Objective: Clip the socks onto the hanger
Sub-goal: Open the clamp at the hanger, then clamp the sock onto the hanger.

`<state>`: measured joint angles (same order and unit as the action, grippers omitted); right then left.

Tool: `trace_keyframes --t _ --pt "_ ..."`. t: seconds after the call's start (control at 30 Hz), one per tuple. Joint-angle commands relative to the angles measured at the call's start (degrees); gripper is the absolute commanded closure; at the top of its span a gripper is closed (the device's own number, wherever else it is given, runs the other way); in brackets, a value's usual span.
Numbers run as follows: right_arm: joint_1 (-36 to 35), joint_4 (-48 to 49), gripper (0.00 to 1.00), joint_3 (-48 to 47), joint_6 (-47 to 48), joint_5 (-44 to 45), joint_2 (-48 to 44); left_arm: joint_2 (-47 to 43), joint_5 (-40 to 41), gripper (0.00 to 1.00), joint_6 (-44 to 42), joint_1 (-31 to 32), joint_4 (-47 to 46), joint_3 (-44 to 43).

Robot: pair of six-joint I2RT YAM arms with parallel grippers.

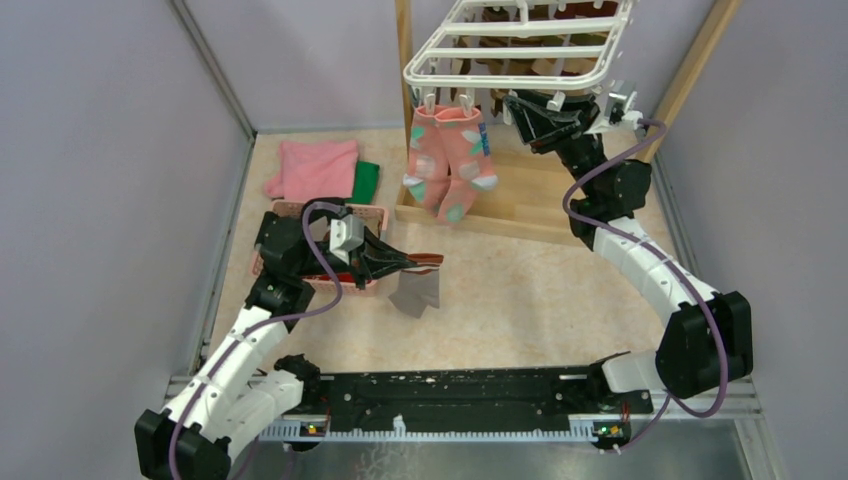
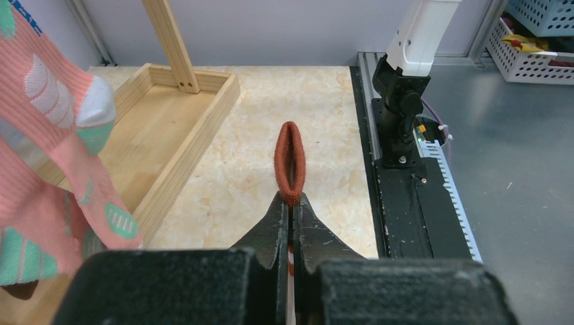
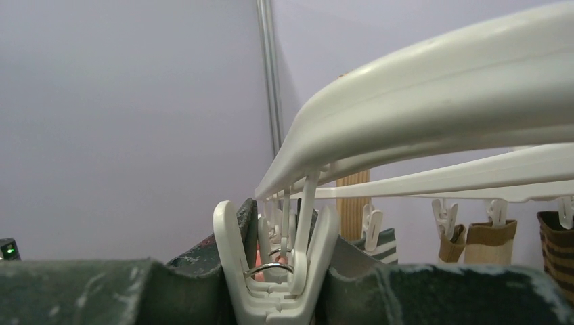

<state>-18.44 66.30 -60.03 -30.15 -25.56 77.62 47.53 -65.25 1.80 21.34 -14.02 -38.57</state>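
The white hanger [image 1: 520, 45] hangs at the back, with a pair of pink socks with teal patches [image 1: 450, 160] clipped at its left corner. My left gripper [image 1: 418, 264] is shut on the brown-red cuff [image 2: 290, 159] of a grey sock [image 1: 415, 295], which dangles above the table. My right gripper [image 1: 512, 104] is raised under the hanger's near edge. In the right wrist view it [image 3: 283, 233] is shut on a white clip [image 3: 277, 277] that hangs from the hanger's rim [image 3: 440, 95]. More socks [image 3: 487, 240] hang from clips behind.
A folded pink cloth [image 1: 315, 168] and a green cloth [image 1: 367, 180] lie at back left. A pink basket [image 1: 378, 215] sits under my left arm. The wooden frame's base tray [image 1: 530, 205] and posts [image 1: 403, 60] stand under the hanger.
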Motion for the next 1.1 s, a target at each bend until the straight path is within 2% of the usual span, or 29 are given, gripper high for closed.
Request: trace_keyframes --t 0.0,0.13,0.2,0.43,0.67,1.07 --pt "0.44 0.45 0.99 -2.83 -2.48 -1.54 -0.74 0.88 -1.26 0.99 6.02 -0.51 -10.04 1.45" --pt "0.55 -0.12 0.99 -3.72 -3.27 -2.03 -0.10 5.75 2.52 1.00 20.72 -0.31 -25.02 1.31" --pt "0.74 0.10 0.99 -3.79 -3.70 -1.97 0.22 9.35 4.51 1.00 24.36 0.10 -27.58 -1.28" --pt "1.42 1.45 0.99 -4.46 -6.24 -2.61 1.73 21.87 12.67 1.00 23.00 5.69 -28.42 -13.62" --pt "1.65 2.47 0.99 -4.36 -7.47 -3.00 2.33 32.67 15.09 1.00 23.52 7.58 -32.22 -23.64" --pt "2.60 3.64 0.99 -4.78 -9.04 -3.44 2.98 42.21 22.02 1.00 18.29 12.24 -33.00 -34.88"
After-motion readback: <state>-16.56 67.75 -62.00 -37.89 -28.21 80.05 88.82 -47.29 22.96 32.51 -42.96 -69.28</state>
